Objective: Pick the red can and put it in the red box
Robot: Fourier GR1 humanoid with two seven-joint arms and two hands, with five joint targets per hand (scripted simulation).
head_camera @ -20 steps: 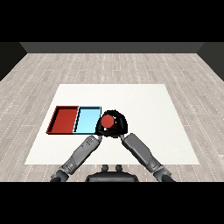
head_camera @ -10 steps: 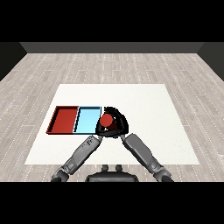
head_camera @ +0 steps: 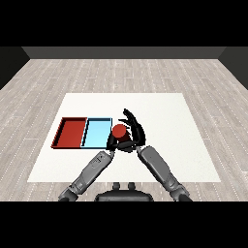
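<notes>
Red can [head_camera: 119, 131]: upright, with the right hand [head_camera: 133, 130] opening, its fingers straightened and fanned out past the can's right side; located near the middle of the white table [head_camera: 184, 140], just beside the right edge of the light blue tray [head_camera: 97, 133].
Left hand [head_camera: 112, 143]: at the can's lower left; whether clenched or released cannot be told.
Red tray [head_camera: 72, 133]: touching the blue tray's left side, toward the table's left edge.
</notes>
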